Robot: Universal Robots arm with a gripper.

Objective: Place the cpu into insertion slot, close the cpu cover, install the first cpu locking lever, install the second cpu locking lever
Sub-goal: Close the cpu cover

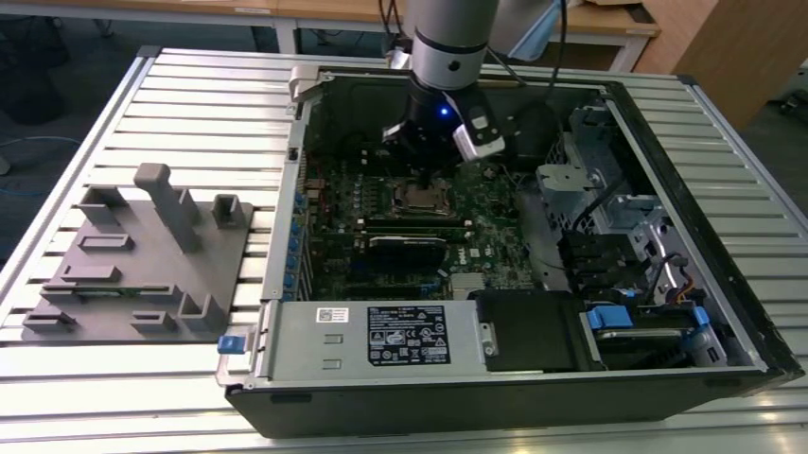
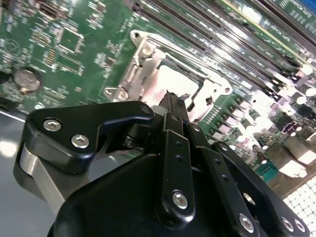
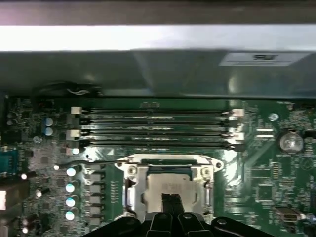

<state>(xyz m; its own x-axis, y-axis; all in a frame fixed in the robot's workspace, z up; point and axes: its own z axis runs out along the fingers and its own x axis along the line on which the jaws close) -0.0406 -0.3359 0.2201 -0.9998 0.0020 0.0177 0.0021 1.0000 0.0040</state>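
The end effector (image 1: 421,173) is seen in the upper middle of the exterior view, lowered inside the open computer case (image 1: 505,407) that is set on the table (image 1: 127,397). Its fingers are drawn narrow, with nothing gripped between them. Directly below the tips, the cpu (image 3: 170,185) is seated in the insertion slot (image 1: 417,197), and the cpu cover (image 3: 168,160) is laid flat around it. In both wrist views the tips are placed over one edge of the cpu's metal top; contact cannot be told.
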